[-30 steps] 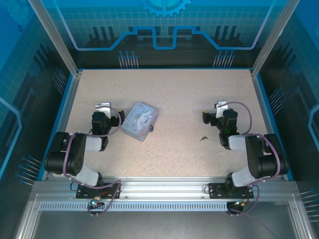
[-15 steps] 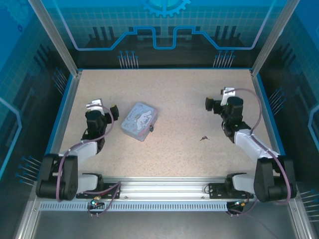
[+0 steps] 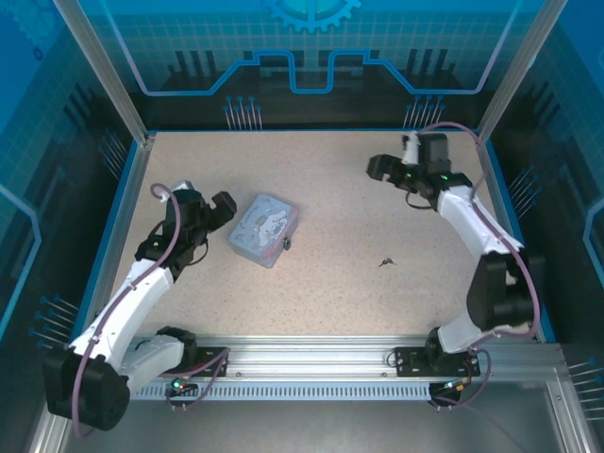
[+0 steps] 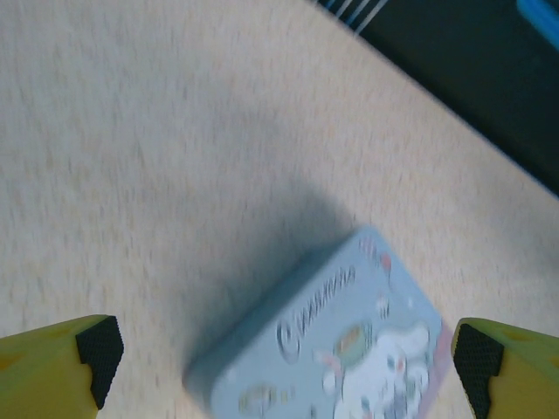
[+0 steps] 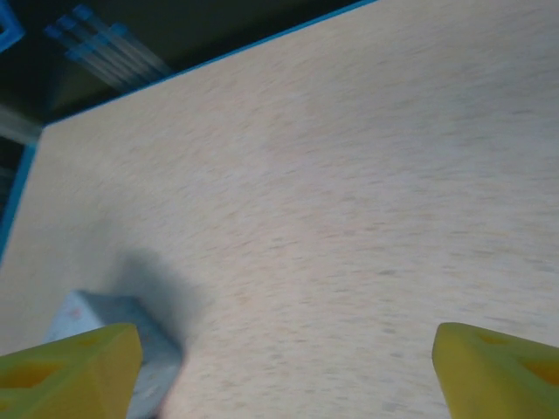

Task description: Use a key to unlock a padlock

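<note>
Key [image 3: 385, 261] seen on tabletop [image 3: 359, 293], 6 o'clock from right claw [image 3: 378, 168], well apart; long axis judged roughly 3-to-9. Padlock [image 3: 285, 243] seen against tin [image 3: 260, 226], 4 o'clock from left claw [image 3: 219, 206]. Both claws spread apart, nothing gripped. Right arm judged nearer key.

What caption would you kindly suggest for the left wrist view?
Open left gripper framing the pale blue cartoon tin on the speckled table.

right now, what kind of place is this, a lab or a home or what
Probably a robot lab test cell: a left arm and a right arm bolted to an aluminium rail at the edge of a speckled table, enclosed by blue printed panels.
</note>
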Motion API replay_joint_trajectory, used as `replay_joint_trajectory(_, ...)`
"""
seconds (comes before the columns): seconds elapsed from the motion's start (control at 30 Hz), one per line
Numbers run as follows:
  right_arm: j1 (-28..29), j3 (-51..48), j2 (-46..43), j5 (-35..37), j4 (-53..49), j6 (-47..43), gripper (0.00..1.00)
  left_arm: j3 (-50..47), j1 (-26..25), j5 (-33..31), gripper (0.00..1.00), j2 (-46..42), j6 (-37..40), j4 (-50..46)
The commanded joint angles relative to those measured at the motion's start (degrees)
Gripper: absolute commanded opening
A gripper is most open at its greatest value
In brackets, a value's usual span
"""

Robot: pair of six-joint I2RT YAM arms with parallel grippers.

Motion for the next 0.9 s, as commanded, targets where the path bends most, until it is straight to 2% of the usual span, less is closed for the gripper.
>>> replay_joint_trajectory(0.0,5.53,7.28,6.88,-5.28,-9.36,0.24,0.86,-2.91,-3.96,1.68,0.99,-3.26,-11.74,-9.28)
replay_joint_trajectory(0.1,9.59,12.56,13.71,-5.36,-8.87,3.36,0.85,-5.95,-7.64,0.65,0.99,-4.58,-17.6,-10.31)
replay_joint_trajectory(0.23,13.76,21.11,23.32,-6.85,-9.36,6.35,0.82,-11.65,-9.63,2.52,0.99,-4.27,-22.7,-3.56)
replay_joint_trajectory(0.63,22.4,41.8,41.97,-8.1,-12.26,10.69,0.79,-9.99,-9.9,4.11,0.99,8.68,-21.87,8.46)
replay_joint_trajectory(0.73,24.07,43.15,44.58,-9.18,-11.86,10.86,0.79,-8.52,-9.89,3.73,0.99,11.11,-20.57,9.49)
replay_joint_trajectory(0.87,25.19,40.19,43.07,-9.63,-10.72,10.61,0.77,-6.06,-9.9,2.9,0.99,13.56,-18.31,9.56)
